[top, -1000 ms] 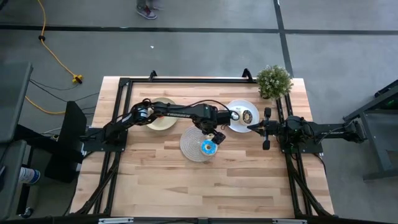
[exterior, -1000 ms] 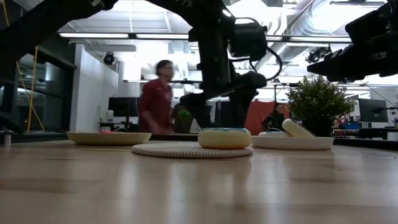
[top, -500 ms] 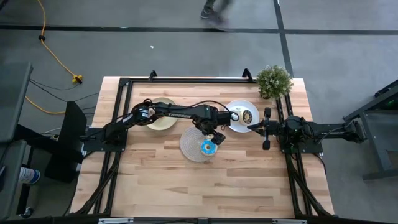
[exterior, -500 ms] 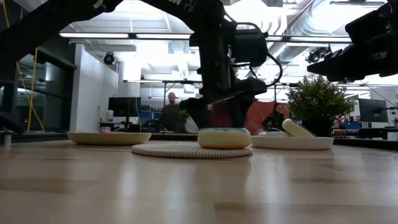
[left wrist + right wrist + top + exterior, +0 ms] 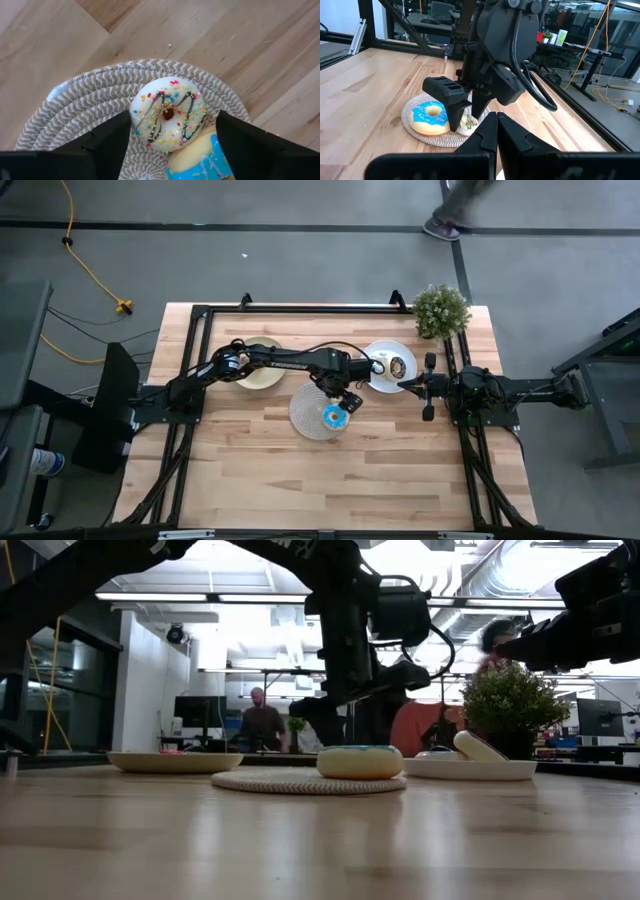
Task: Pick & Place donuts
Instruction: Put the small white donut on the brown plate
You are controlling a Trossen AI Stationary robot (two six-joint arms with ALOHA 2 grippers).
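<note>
A white-iced donut (image 5: 169, 114) with sprinkles and a chocolate drizzle lies on a round woven mat (image 5: 90, 107), its edge leaning on a blue-iced donut (image 5: 197, 160) beside it. My left gripper (image 5: 173, 120) is open above the mat, one finger on each side of the white donut. The high view shows the left gripper (image 5: 346, 397) beside the blue donut (image 5: 333, 417). A brown donut (image 5: 398, 366) lies on the white plate (image 5: 380, 380). My right gripper (image 5: 496, 134) is shut and waits near that plate's near-right edge.
A tan plate (image 5: 258, 366) sits left of the mat, under the left arm. A potted plant (image 5: 440, 310) stands at the far right corner. The near half of the wooden table (image 5: 330, 480) is bare. People move about in the room behind the table.
</note>
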